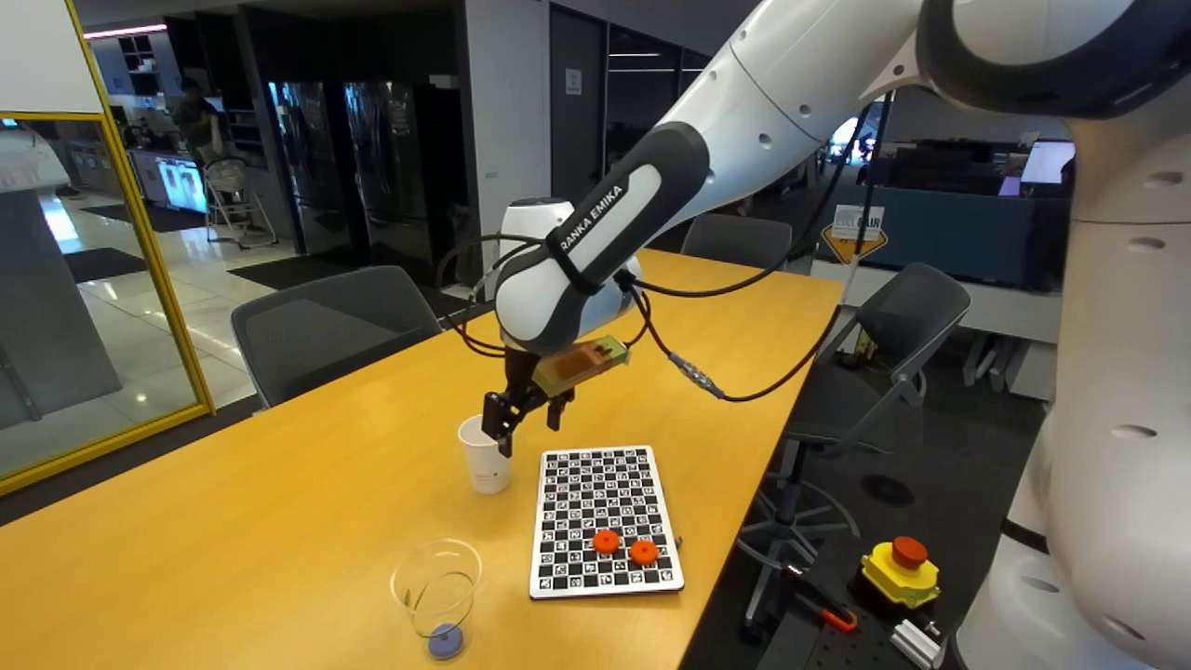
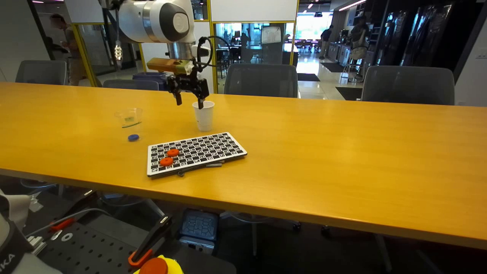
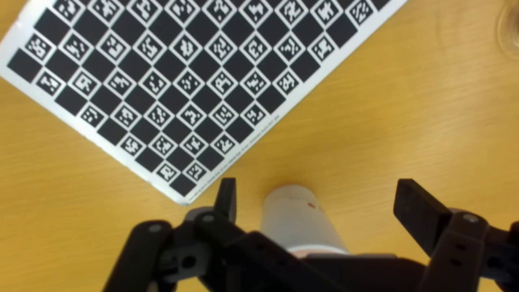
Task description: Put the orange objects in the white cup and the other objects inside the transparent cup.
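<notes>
Two orange discs [image 1: 606,542] [image 1: 643,553] lie on the checkered board; both also show in an exterior view [image 2: 173,152] [image 2: 166,161]. The white cup [image 1: 487,470] [image 2: 204,118] stands upright beyond the board's far end; the wrist view [image 3: 298,221] shows its side and a pinkish inner rim, its contents hidden. The transparent cup [image 1: 435,591] [image 2: 129,118] stands upright with a blue-purple disc [image 1: 446,641] [image 2: 133,137] at its bottom. Its edge shows in the wrist view [image 3: 509,34]. My gripper [image 1: 530,434] [image 2: 190,103] [image 3: 316,190] is open and empty, beside and above the white cup.
The checkered board [image 1: 595,484] [image 2: 201,149] [image 3: 190,81] lies on the wooden table [image 1: 307,521] between the cups and the table's near edge. A grey pen-like item [image 2: 214,165] lies along the board's side. Chairs [image 1: 335,326] [image 2: 260,82] stand around the table.
</notes>
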Robot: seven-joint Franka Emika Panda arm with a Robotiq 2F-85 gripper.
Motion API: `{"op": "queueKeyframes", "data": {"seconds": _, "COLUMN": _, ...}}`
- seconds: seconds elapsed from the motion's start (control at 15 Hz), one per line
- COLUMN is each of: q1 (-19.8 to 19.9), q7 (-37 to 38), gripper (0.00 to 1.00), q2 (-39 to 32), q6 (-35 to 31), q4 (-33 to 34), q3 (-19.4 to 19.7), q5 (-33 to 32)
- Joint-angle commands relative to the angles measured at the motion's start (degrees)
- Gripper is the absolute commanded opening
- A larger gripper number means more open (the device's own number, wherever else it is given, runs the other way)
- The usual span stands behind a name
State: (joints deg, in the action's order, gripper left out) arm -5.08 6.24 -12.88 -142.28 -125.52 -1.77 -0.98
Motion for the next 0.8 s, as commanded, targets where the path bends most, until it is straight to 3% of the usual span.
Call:
{"op": "queueKeyframes", "data": {"seconds": 0.0, "q1": 0.6, "q7": -2.0, "gripper": 1.0, "q2": 6.4, "q6": -1.6, "q4": -9.6, "q3": -0.8, "q5": 1.0}}
{"op": "queueKeyframes", "data": {"seconds": 0.73, "q1": 0.5, "q7": 0.0, "gripper": 1.0, "q2": 3.7, "q6": -4.8, "q4": -18.5, "q3": -0.7, "q5": 1.0}}
